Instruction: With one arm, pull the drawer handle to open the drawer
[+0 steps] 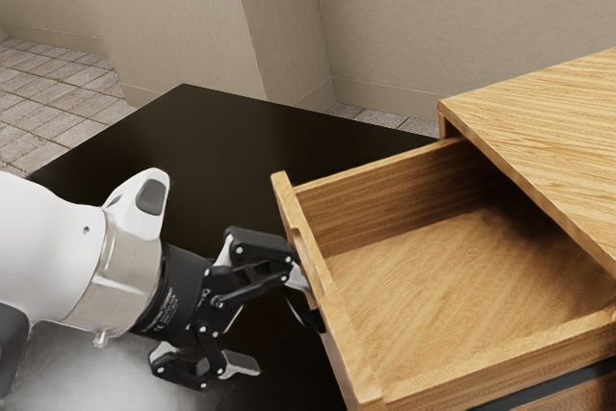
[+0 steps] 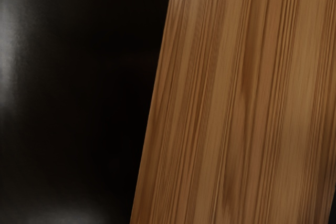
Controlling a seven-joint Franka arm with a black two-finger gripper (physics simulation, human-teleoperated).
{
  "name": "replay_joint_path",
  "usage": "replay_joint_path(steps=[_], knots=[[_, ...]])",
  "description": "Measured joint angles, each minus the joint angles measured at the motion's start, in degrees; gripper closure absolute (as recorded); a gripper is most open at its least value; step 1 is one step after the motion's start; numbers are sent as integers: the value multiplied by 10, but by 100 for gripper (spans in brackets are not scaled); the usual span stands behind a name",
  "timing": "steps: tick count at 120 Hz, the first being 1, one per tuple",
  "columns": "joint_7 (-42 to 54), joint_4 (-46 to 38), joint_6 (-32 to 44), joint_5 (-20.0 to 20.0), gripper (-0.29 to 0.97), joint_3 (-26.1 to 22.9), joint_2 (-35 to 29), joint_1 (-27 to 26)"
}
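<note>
The drawer (image 1: 318, 255) stood well open; my gripper (image 1: 272, 326) hung spread beside its front, over the black tabletop (image 1: 207, 141). Pulling looked done, so I judged retreat came next.

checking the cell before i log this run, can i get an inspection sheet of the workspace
surface: black tabletop, glossy
job's things: wooden drawer standing well out of the cabinet, nothing seen inside it; dark handle on its front panel
clutter: nothing seen
grippers: gripper at the drawer's front panel, fingers spread wide, the upper one close by the handle, the lower one apart from it
cables: nothing seen
surroundings: beige walls, tiled floor beyond the table
</note>
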Motion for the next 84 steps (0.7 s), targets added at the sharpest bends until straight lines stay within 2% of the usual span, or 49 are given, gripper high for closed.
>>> replay_joint_path(steps=[64,76,84], knots=[[-2,-64,-18,-6,0,-1,-125,5],[-3,-26,-45,-2,0,1,-126,12],[-3,64,-95,13,0,13,-69,12]])
